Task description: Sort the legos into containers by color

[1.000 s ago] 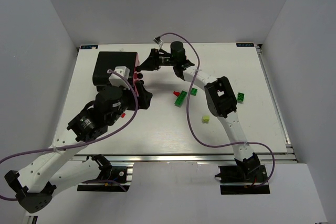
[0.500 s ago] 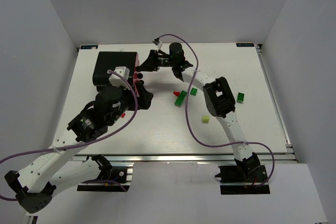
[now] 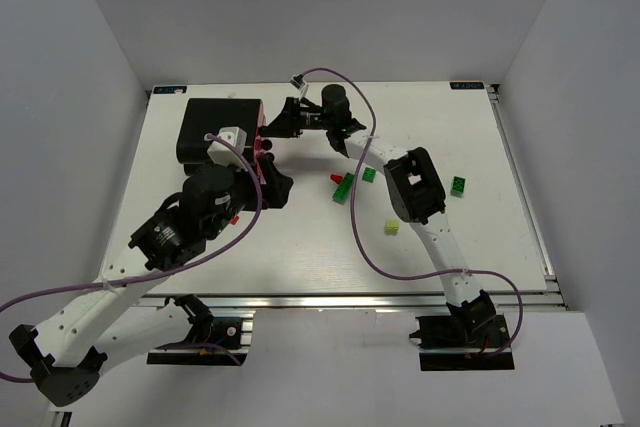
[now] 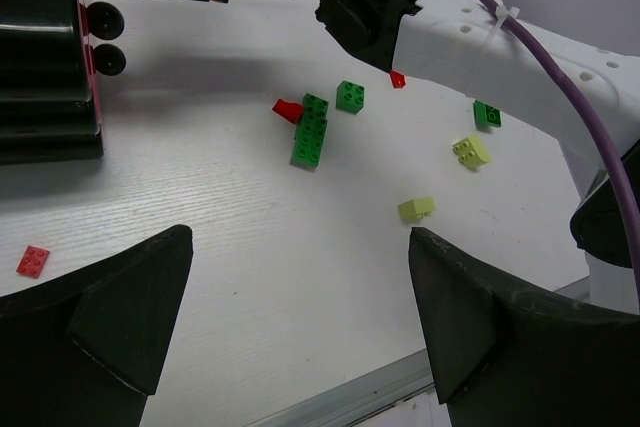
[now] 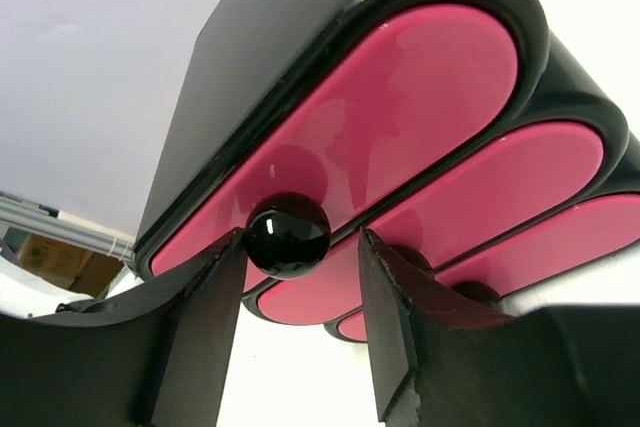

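Observation:
The black cabinet (image 3: 215, 127) stands at the far left, its pink drawers (image 3: 262, 137) facing right. In the right wrist view the top drawer (image 5: 400, 117) fills the frame and its round black knob (image 5: 289, 236) sits between my right gripper's (image 5: 300, 247) open fingers, touching the left one. My left gripper (image 4: 300, 317) is open and empty above bare table. A red lego (image 4: 288, 109), a green strip (image 4: 310, 130), small green legos (image 4: 350, 96) and pale yellow legos (image 4: 417, 209) lie mid-table. A flat red lego (image 4: 32, 261) lies near the cabinet.
The right arm (image 3: 415, 187) stretches across the table over the loose bricks. Another green brick (image 3: 458, 185) lies to its right. The table's metal front edge (image 4: 380, 387) runs well in front of the left gripper. White walls enclose the table.
My right gripper has shifted slightly left, closer to the drawer fronts. The left arm and the bricks have not moved.

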You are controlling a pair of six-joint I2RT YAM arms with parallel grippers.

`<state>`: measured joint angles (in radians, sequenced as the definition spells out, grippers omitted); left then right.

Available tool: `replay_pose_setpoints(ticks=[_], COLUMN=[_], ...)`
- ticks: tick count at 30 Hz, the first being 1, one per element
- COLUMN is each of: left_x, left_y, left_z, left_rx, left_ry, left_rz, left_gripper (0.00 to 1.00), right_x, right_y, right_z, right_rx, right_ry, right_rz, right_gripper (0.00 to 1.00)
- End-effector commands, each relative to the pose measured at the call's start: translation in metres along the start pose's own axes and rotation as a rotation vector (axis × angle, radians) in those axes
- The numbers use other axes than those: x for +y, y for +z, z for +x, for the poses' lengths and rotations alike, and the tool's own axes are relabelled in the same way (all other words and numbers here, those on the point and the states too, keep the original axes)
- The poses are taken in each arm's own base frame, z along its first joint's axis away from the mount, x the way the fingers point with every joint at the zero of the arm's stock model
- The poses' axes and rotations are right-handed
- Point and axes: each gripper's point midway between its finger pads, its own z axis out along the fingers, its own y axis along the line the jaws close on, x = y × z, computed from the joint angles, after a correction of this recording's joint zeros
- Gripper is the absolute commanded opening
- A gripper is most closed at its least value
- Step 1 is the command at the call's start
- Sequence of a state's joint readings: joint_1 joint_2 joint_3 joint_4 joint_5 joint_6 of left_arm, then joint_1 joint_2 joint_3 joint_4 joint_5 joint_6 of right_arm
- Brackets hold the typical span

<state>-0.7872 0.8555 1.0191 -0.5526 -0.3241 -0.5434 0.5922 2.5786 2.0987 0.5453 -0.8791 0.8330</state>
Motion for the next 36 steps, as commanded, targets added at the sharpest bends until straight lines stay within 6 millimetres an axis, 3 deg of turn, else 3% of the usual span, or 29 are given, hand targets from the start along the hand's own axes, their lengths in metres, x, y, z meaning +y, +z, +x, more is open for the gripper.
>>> replay_pose_setpoints(ticks=[1,6,9,15,22,36], left_x=[-0.001,-0.001,-0.001,0.0,0.002,0.011], left_y=[-0.004,-0.004,-0.003,-0.006,-0.008,-0.011], left_z=[0.0,0.002,0.004,0.003,0.003,0.008], left_rx=[-0.009,-0.008,-0.003,-0.008,-0.01,-0.012], left_ry=[-0.019,-0.027,-0.031,-0.039,-0.039,-0.041], left_rz=[0.018,0.019,0.018,0.018,0.016,-0.01], left_gripper=[0.98,0.98,0.98,0.98,0.98,0.98], right_x=[0.016,0.018,0.017,0.013,0.009,-0.003], right_y=[0.006,0.006,0.005,-0.009,-0.038,-0.07], right_z=[-0.016,-0.018,-0.018,-0.019,-0.031,-0.023], right_rx=[-0.036,-0.044,-0.044,-0.043,-0.065,-0.066], right_ry=[-0.068,-0.085,-0.08,-0.066,-0.062,-0.046], right_rz=[-0.042,-0.053,-0.049,-0.041,-0.017,0.028], right_gripper=[0.53,0.4,0.16,0.14,0.14,0.19])
